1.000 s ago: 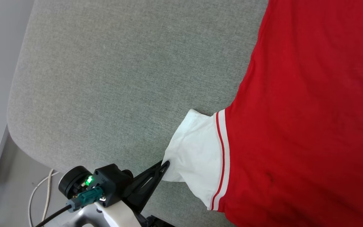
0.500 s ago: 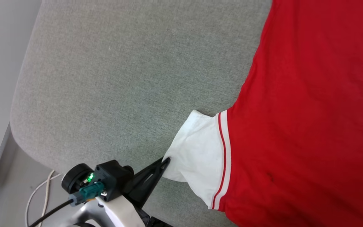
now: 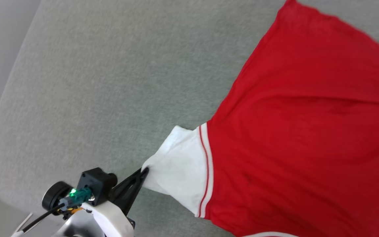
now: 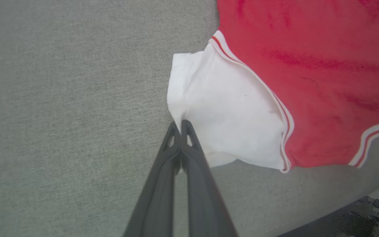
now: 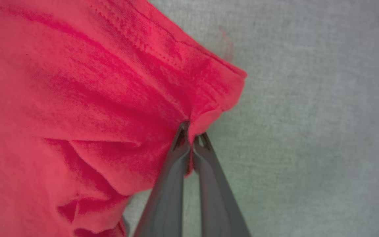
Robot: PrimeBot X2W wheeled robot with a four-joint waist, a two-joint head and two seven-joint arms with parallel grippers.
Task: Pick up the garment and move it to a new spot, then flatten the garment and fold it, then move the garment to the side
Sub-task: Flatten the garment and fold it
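While pinching the garment by its white sleeve with the left end effector and by its red edge with the right end effector, move the right one quickly and the left one slowly.

No text, label, brand, number or sign can be read anywhere in these views. The garment shows only plain red cloth, a white sleeve and red-white striped trim.

Red garment, white sleeve, striped trim, spread on grey fabric surface, corner bunched
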